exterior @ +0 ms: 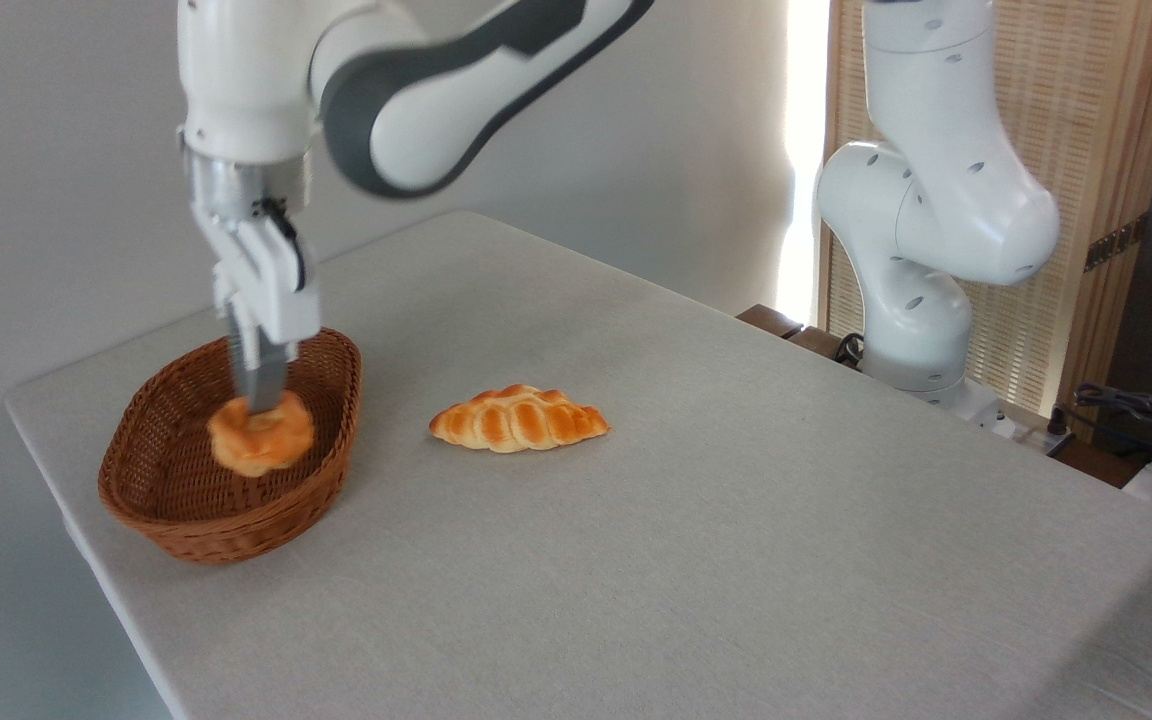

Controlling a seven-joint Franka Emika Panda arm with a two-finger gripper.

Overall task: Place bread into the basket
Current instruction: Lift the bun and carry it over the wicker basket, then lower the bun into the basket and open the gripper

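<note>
Bread: small roundish orange-golden bun with a lumpy knotted top (pixel 261 435) was held at its top by the gripper, over the inside of the basket; blurred by motion, so crust detail was soft.
Bread contact: could not tell whether its underside touched the basket floor or hung just above it.
Basket: oval reddish-brown woven wicker basket with sloping sides (pixel 186 525) sat near the left end of the table, upright, close to the table's front-left edge.
Gripper: two-finger gripper in white housing with grey fingers (pixel 261 395) pointed straight down into the basket, jaws clenched on the bun's top; fingers (pixel 258 375) looked close together, though blur hid the tips.
Arm: white and dark grey robot arm (pixel 406 90) reached in from the upper right, wrist above the basket's far rim.
Loaf: longer braided golden loaf with pointed ends (pixel 518 420) lay flat on the table, right of the basket and apart from it, not touched by the gripper.
Table: light grey cloth-covered table (pixel 736 520) carried the basket and the loaf.
Base: white robot base column (pixel 921 270) stood beyond the table's right far edge, in front of a pale wooden slatted screen (pixel 1086 150).
Cables: dark cables and gear (pixel 1136 410) sat at the far right, off the table.
</note>
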